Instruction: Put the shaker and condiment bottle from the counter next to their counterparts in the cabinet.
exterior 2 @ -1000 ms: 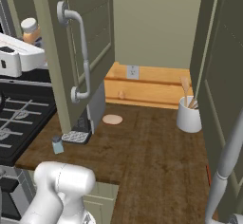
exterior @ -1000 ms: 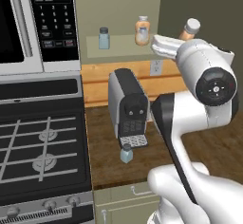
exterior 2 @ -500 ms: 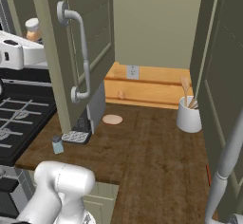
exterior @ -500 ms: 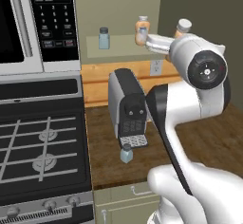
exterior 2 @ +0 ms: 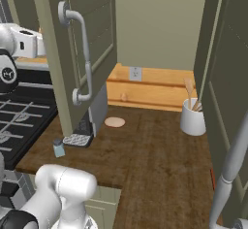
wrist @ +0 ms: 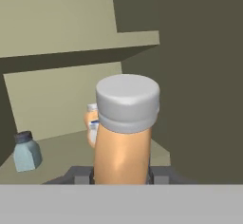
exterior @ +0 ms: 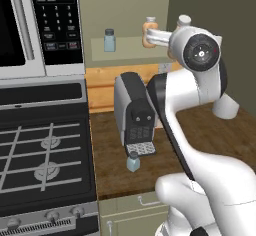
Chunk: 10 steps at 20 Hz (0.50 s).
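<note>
End effector [wrist: 121, 175]: clamped on the condiment bottle [wrist: 124, 133], raised at cabinet shelf [wrist: 61, 149] level.
Directly ahead: counterpart bottle [wrist: 91, 126]; a straight push risks toppling it.
Shaker [exterior: 133, 162]: far below, on the counter [exterior: 200, 130].

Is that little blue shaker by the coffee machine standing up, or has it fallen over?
Standing up. The shaker sits on the counter with its dark cap on top, just before the coffee machine.
</note>
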Tool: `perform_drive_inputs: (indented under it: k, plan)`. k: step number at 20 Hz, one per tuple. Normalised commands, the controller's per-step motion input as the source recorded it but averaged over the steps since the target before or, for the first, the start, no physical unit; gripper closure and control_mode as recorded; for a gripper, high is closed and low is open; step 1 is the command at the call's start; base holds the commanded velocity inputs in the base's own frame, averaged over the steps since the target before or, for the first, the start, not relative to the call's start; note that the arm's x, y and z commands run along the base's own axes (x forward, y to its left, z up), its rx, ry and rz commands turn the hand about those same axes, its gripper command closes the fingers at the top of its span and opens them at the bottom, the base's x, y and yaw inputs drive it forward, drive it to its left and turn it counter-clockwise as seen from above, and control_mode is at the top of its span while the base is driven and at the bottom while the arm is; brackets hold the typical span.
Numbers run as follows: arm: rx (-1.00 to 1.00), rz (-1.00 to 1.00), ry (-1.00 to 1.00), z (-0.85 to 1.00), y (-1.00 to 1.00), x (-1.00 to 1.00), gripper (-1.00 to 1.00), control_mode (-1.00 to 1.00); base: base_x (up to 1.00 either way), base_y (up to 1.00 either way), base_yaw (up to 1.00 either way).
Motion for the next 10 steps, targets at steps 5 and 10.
perform_drive_inputs:
  k: [5,10]
  plan:
    - [0.00,0.00,0.03,0.00,0.00,0.49,1.00,-1.00,0.00,0.00,0.00]
    - [0.00,0.00,0.04,-0.06,0.00,0.39,1.00,-1.00,0.00,0.00,0.00]
